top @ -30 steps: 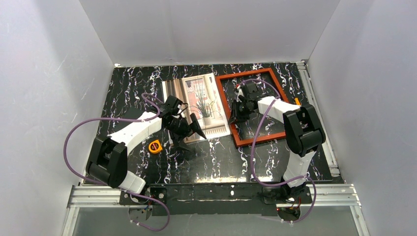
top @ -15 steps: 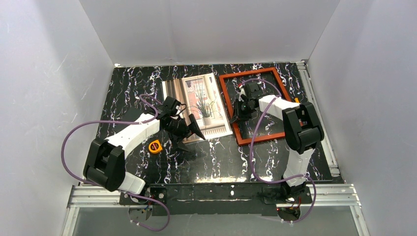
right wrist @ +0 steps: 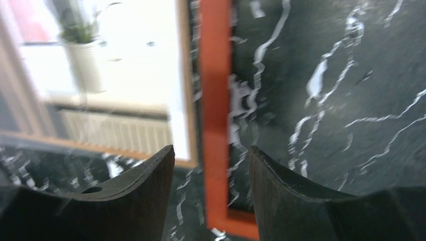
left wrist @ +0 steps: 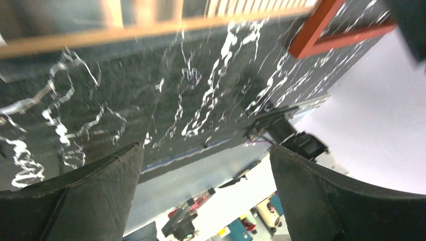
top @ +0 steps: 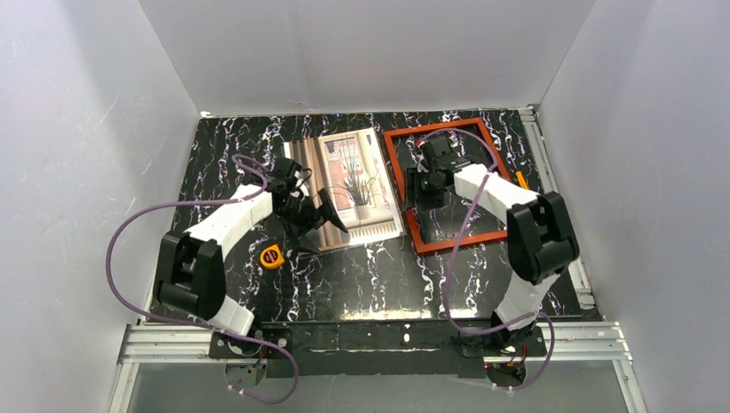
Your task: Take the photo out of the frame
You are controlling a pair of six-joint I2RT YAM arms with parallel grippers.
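Note:
The photo (top: 353,172), a print of a window with curtains and a potted plant, lies face up on the black marbled table. The empty red-brown frame (top: 460,243) lies flat just to its right, with bare table inside it. My left gripper (top: 325,222) is open and empty above the photo's near-left corner. In the left wrist view the left gripper (left wrist: 205,150) shows the photo's brown edge (left wrist: 150,30) and a frame corner (left wrist: 321,30). My right gripper (top: 423,196) is open over the frame's left bar. In the right wrist view the right gripper (right wrist: 211,150) straddles the frame (right wrist: 216,100) from above, with the photo (right wrist: 115,75) beside it.
A small yellow tape measure (top: 271,256) lies on the table near the left arm. A small orange object (top: 520,178) sits right of the frame. White walls enclose the table on three sides. A metal rail (top: 559,198) runs along the right edge.
My left gripper has drawn back to the left over the photo's near-left corner. My right gripper has shifted slightly toward the far side. The frame slid a little to the right.

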